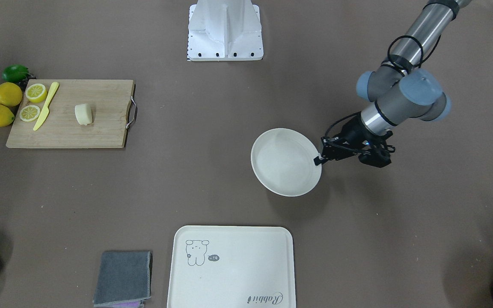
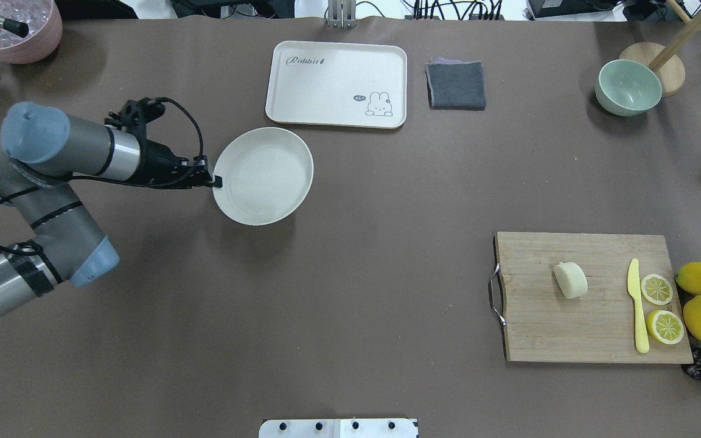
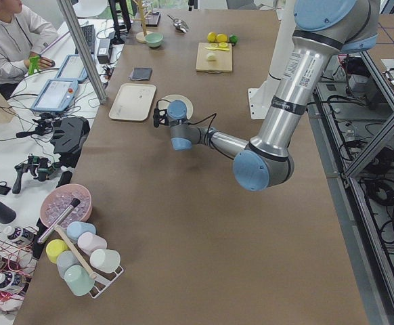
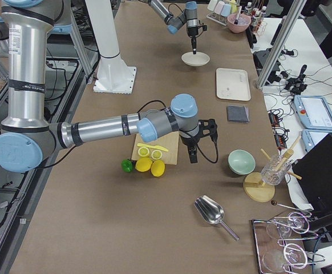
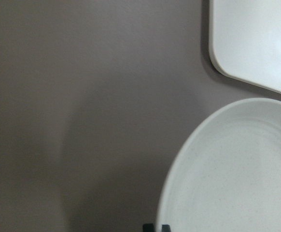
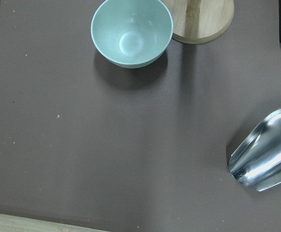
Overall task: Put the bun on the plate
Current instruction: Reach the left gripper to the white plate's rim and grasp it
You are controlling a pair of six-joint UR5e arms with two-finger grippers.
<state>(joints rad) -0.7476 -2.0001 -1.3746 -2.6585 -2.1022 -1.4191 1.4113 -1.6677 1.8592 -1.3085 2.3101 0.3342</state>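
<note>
**Plate in the grip, bun waiting on the far board**

The brown surface (image 2: 350, 274) carried everything. The left arm (image 2: 64, 146) reached across its own half. The right arm (image 4: 97, 132) showed only in the side view, hanging over the end of the wooden cutting board (image 2: 588, 322), on the side toward the green bowl (image 2: 628, 87).

The plate (image 2: 265, 182) was held in the air just beside the cream tray (image 2: 332, 79), on the left arm's half of the surface and well apart from the board. The bun (image 2: 571, 280) sat on that board, flat side down as far as could be told, near a yellow knife (image 2: 635, 304) and two lemon halves.

The left end effector (image 2: 213, 180) was pinched on the plate's near rim. The right end effector (image 4: 191, 154) was released.

The step in hand looked like positioning the plate, with the bun untouched. Next, the plate probably needed bringing toward the board, or setting down. The right arm would then have to come over the bun and grasp it gently across its rounded sides.
</note>
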